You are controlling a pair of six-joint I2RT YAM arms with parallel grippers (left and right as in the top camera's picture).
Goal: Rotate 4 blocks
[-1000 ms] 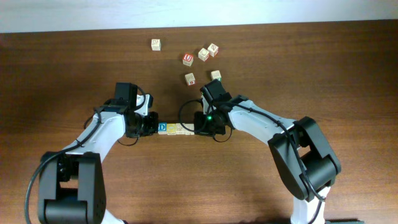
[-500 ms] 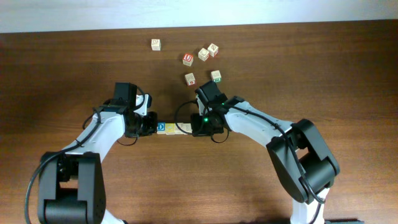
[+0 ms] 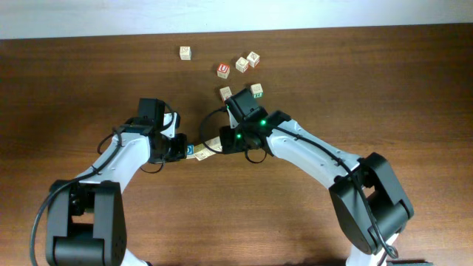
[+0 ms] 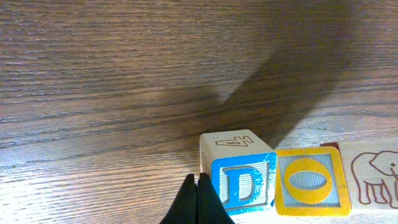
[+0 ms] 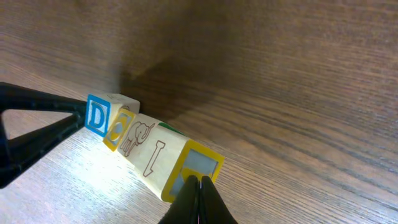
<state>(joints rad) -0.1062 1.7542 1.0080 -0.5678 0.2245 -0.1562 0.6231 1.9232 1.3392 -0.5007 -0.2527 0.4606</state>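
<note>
The left gripper [image 4: 198, 202] is pinched shut on nothing, its tip against the side of the D block [image 4: 242, 183]. Directly beyond that, touching in a line, sit the yellow block [image 4: 309, 180] and the elephant block [image 4: 373, 180]. The right gripper [image 5: 198, 199], also closed and empty, presses the end block [image 5: 163, 163] at the row's opposite end. Squeezed only at its ends, the row could buckle mid-line, or a tip could slip off a face, scattering blocks over the table [image 5: 298, 74].
</note>
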